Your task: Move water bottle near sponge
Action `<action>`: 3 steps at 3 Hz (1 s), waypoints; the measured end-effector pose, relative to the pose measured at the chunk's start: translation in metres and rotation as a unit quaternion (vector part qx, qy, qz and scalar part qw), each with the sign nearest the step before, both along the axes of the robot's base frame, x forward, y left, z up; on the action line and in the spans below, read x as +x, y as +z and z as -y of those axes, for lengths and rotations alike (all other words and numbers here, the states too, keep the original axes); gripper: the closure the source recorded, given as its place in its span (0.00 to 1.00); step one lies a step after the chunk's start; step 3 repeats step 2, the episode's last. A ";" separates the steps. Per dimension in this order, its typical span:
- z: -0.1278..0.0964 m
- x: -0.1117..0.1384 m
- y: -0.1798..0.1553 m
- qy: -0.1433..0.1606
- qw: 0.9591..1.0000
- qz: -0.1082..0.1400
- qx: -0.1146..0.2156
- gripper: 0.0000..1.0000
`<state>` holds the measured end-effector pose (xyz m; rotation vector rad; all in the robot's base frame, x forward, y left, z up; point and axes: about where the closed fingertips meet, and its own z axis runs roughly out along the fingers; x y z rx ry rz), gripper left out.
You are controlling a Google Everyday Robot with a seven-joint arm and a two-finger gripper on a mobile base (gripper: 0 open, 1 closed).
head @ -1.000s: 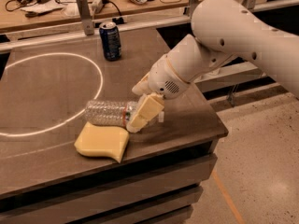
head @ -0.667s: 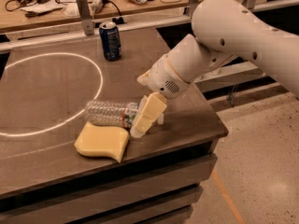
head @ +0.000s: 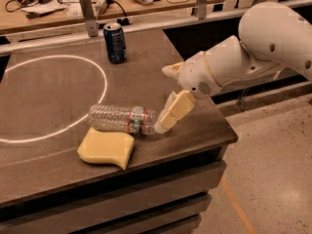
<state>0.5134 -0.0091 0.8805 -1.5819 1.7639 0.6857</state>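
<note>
Centrally, a dark table (head: 161,48) fills most of the view, its near right corner above a pale floor (head: 273,179). From the right, the white robot arm (head: 273,38) reaches in over that corner. A white circle (head: 106,82) is marked on the left part of the tabletop. The water bottle (head: 119,119) lies on its side near the table's front edge, base at the circle's line and cap end pointing right. The sponge (head: 106,147) lies flat just in front of the bottle, its rear edge against or barely apart from the bottle's side. The gripper (head: 162,100) hangs just right of the bottle with its jaws spread wide and nothing between them; the lower finger (head: 176,111) slants down so that its tip meets the cap end, while the upper finger (head: 171,70) points left, well above the bottle. A dark blue can (head: 115,43) stands upright near the table's far edge, well apart from the bottle and sponge.
</note>
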 end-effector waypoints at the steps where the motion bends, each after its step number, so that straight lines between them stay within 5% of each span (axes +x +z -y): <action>1: 0.047 0.014 0.013 -0.072 0.996 0.035 0.027 0.00; 3: 0.047 0.014 0.013 -0.072 0.996 0.035 0.027 0.00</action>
